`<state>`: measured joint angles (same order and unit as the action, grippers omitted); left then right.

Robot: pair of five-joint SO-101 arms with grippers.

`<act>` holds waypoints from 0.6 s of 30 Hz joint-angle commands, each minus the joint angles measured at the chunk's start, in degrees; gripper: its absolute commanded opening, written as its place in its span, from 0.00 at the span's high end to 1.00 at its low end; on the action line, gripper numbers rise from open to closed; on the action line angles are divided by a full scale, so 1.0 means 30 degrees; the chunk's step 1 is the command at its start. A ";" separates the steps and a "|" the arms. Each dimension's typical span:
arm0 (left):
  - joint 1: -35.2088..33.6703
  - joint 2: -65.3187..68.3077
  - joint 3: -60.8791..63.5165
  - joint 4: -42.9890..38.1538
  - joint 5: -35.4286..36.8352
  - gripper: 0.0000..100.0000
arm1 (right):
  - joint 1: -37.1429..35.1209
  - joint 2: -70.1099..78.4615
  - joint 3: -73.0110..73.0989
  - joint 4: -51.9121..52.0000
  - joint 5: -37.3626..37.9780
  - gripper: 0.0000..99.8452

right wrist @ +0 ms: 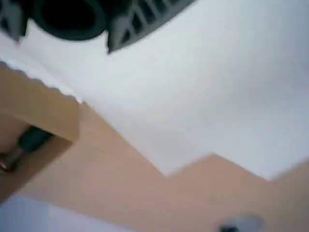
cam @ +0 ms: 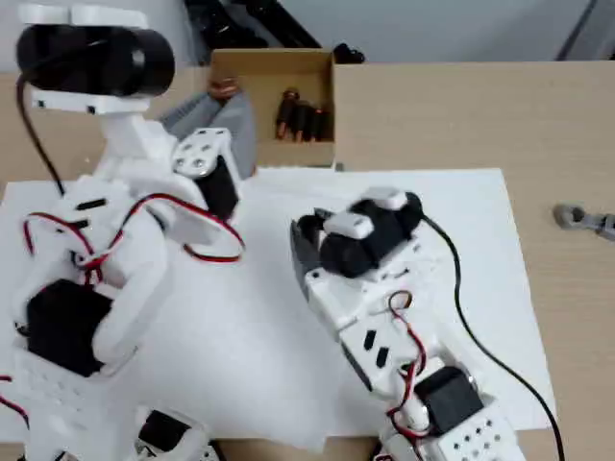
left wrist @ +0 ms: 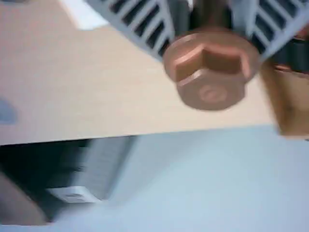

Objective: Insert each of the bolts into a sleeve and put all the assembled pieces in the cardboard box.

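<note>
Left end effector [left wrist: 208,17] clamped on bolt [left wrist: 208,72], head sticking out, at box [cam: 274,62] 9 o'clock edge. Assembled pieces [cam: 300,115] inside, toward 3. Right end effector [cam: 306,242]: state can't tell.

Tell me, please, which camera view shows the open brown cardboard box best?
The high view: nearly the whole open brown cardboard box with dark pieces inside. The right wrist view catches one corner; the left wrist view, probably a wall edge.

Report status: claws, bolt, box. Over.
Left claw shut on bolt at cardboard box edge. Right claw over white sheet. Assembled pieces already boxed.
</note>
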<state>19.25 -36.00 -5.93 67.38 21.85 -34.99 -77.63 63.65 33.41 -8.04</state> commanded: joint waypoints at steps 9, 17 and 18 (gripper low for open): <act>0.1143 0.0000 0.2359 -0.3634 0.0557 1.00 | -0.1656 -0.0952 -0.0234 -0.1099 -0.1700 1.00; 0.1260 -0.0176 0.3473 -0.3136 -0.0381 1.00 | -0.1744 -0.0923 -0.0234 -0.2330 -0.1231 1.00; 0.1260 -0.0176 0.3473 -0.2930 -0.0410 1.00 | -0.1744 -0.0923 -0.0234 -0.2330 -0.1231 1.00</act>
<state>22.95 -36.00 4.88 58.42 21.49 -39.65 -79.47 63.74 28.13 -12.44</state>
